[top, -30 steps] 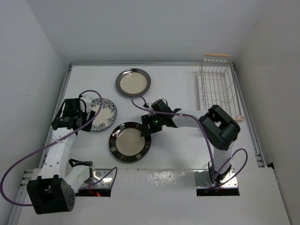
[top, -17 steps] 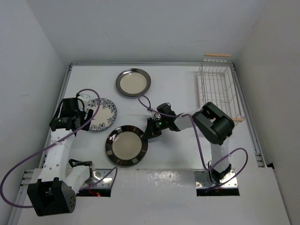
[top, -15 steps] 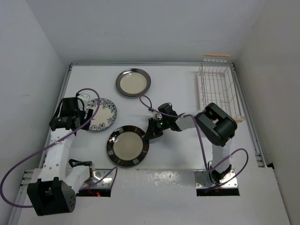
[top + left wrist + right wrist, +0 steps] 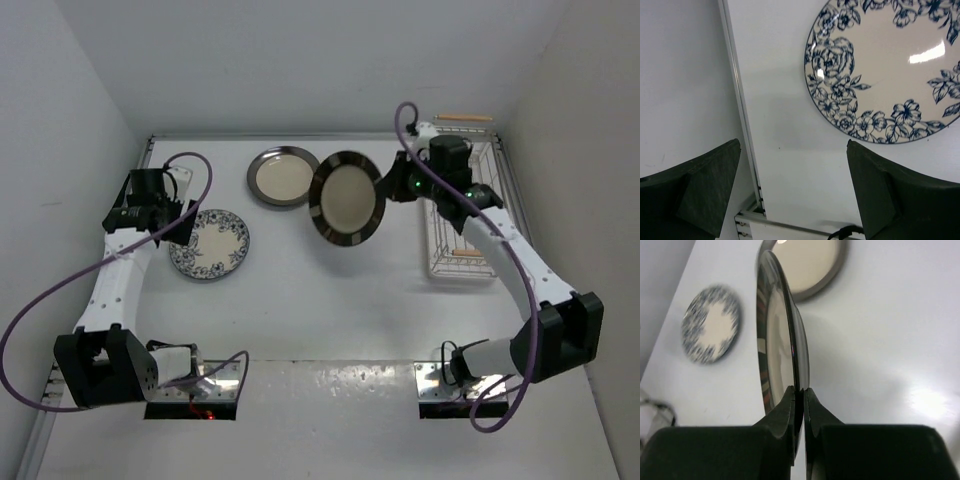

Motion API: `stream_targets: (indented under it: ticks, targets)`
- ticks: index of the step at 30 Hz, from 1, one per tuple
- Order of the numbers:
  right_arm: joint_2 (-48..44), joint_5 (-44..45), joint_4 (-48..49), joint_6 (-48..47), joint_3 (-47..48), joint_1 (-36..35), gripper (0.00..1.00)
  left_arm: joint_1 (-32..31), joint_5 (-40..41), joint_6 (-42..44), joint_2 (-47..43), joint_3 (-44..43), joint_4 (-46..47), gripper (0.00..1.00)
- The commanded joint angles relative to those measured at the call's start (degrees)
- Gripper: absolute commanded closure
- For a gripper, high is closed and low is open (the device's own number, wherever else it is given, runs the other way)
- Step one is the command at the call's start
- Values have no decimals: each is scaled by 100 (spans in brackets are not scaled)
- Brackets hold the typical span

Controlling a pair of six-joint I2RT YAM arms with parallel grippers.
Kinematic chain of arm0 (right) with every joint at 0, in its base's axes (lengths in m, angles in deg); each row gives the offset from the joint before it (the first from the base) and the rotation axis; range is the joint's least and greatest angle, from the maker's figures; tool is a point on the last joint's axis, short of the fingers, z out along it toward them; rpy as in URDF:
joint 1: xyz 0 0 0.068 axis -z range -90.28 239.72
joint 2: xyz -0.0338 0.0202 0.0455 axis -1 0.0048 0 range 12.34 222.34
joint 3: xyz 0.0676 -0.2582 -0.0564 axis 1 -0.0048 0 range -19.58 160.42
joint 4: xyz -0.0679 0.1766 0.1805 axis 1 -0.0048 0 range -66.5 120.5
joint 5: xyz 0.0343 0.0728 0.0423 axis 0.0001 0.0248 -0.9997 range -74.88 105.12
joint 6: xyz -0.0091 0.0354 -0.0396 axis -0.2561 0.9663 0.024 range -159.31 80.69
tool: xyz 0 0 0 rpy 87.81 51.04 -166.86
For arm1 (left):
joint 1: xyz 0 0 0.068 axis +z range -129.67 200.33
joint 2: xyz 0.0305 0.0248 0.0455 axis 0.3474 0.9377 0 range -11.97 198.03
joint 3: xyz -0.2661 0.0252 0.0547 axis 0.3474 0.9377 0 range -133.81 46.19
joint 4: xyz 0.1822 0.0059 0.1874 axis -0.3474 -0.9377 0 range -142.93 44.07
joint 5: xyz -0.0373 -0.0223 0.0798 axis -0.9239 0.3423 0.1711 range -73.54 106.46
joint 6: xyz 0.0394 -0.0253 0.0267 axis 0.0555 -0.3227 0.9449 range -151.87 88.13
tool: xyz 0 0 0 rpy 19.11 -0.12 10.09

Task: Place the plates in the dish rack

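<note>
Our right gripper [image 4: 798,390] pinches the blocked-rim plate [image 4: 347,198] aloft near the rack [image 4: 461,263], so we have nothing loaded yet, three to go.

- no readable text, labels, brands or numbers in any view
- blue plate [image 4: 885,65]: floral print only, no lettering
- blocked-rim plate [image 4: 347,198]: plain black and grey rim blocks, no legible marks
</note>
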Motion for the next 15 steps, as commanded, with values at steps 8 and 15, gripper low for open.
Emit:
stream_targets:
  ticks: [8, 15]
  targets:
    - [-276, 1893, -700, -681, 2514, 1895, 100, -88, -359, 210, 707, -848, 292, 8]
    - [-171, 2852, -1000, -1998, 2964, 2501, 100, -334, -140, 377, 1269, -901, 414, 8]
